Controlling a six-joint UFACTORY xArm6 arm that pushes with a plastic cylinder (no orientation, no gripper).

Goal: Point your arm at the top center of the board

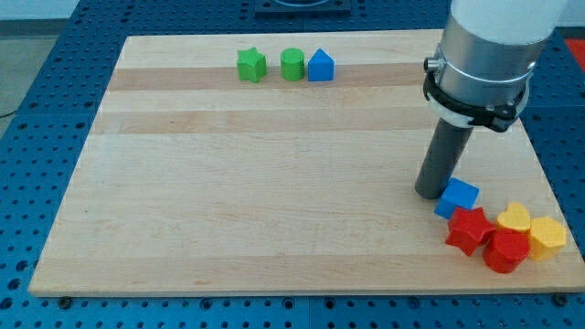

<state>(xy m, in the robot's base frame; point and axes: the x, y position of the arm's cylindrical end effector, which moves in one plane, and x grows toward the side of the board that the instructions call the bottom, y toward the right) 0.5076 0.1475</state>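
Observation:
My tip (430, 192) rests on the wooden board (256, 183) at the view's right, just left of and touching a blue cube (456, 197). Below that cube lie a red star (468, 229), a red block (505, 249), a yellow heart (514, 218) and a yellow block (547, 236), clustered at the bottom right corner. Near the top centre stand a green star (251, 65), a green cylinder-like block (292, 65) and a blue house-shaped block (321, 66) in a row, far from my tip to its upper left.
The arm's wide grey body (484, 55) hangs over the board's top right. The board lies on a blue perforated table (37, 137); its right edge is close to the bottom right cluster.

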